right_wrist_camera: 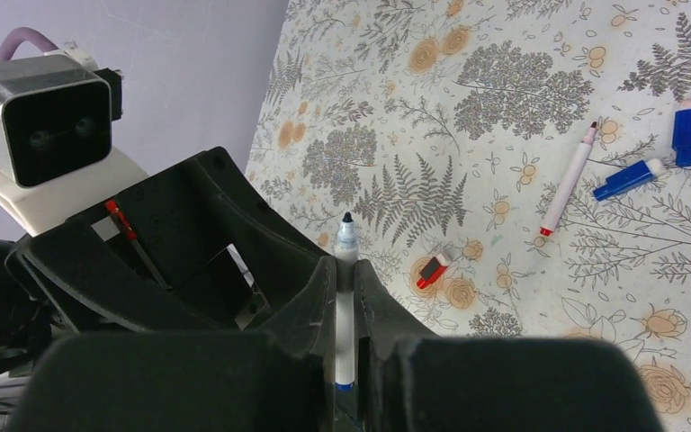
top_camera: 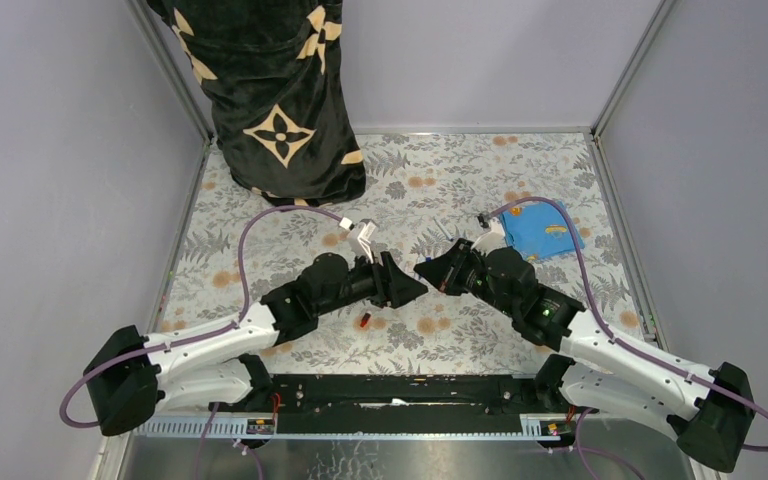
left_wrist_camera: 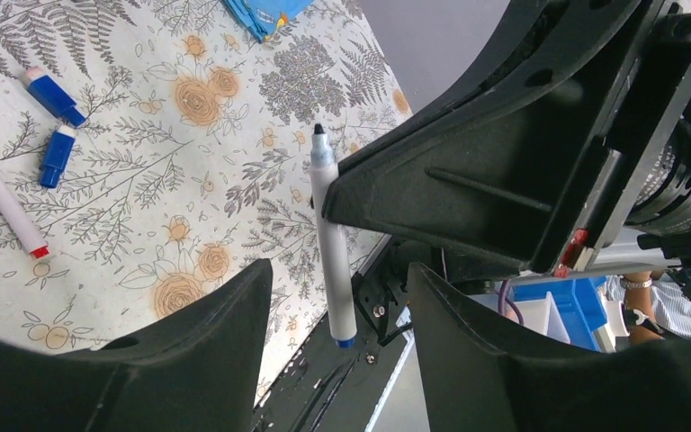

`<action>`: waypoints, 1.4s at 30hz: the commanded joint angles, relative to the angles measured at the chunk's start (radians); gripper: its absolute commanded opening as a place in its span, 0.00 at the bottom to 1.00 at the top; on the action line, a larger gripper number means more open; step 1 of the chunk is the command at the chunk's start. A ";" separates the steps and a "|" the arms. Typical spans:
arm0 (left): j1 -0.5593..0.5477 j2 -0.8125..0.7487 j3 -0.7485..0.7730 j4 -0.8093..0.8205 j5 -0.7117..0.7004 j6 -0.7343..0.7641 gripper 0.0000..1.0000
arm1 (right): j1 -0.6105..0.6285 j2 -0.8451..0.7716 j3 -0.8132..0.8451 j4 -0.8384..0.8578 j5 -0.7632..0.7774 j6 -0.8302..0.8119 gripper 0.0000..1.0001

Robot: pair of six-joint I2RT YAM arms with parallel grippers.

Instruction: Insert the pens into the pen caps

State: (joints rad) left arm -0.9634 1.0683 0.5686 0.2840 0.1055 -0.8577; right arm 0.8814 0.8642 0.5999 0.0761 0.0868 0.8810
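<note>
Okay, both arms meet mid-table, tips almost nose to nose. The right gripper (right_wrist_camera: 346, 297) is clamped tight on a white pen (right_wrist_camera: 345, 261). The dark tip sticks out past the fingers and the blue end pokes out behind them.

The left gripper (top_camera: 410, 284) is partly open and holds nothing. The left wrist view shows its two fingers (left_wrist_camera: 198, 342) either side of that pen's blue end, with a gap on each side and no contact.

A red cap (top_camera: 365, 320) lies on the floral cover (top_camera: 460, 170), just near of the left wrist and apart from both grippers. A loose red-tipped pen (right_wrist_camera: 569, 189) lies flat. Two blue caps (right_wrist_camera: 628, 180) sit just beside it, close together and not touching it. All three are well apart from the held pen. I cannot place them in the top view.

Edges:
- Grey walls (top_camera: 60, 200) with metal frame rails close off the left, right and far sides.
- A black rail (top_camera: 400, 390) runs along the near edge between the arm bases.
- A dark patterned blanket hangs over the far left corner.
- A blue cloth (top_camera: 543, 232) lies far right, near the right wall and just beside the right arm's cable.

Open cover stretches from the grippers to the far rail, and there is a narrower strip between the arms and the near rail.
</note>
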 commanded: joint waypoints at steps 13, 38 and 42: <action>-0.007 0.041 0.054 0.063 0.017 0.028 0.47 | 0.018 -0.044 0.012 0.058 -0.031 -0.013 0.03; -0.001 -0.220 0.135 -0.575 -0.305 0.156 0.00 | 0.018 -0.161 0.095 -0.345 0.283 -0.038 0.48; 0.002 -0.295 0.243 -0.774 -0.395 0.250 0.00 | 0.018 -0.102 0.139 -0.529 0.441 0.042 0.51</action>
State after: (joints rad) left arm -0.9680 0.8429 0.6964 -0.2382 -0.1368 -0.7269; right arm 0.8921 0.7151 0.6632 -0.2440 0.3027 0.8402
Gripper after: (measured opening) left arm 0.181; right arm 0.501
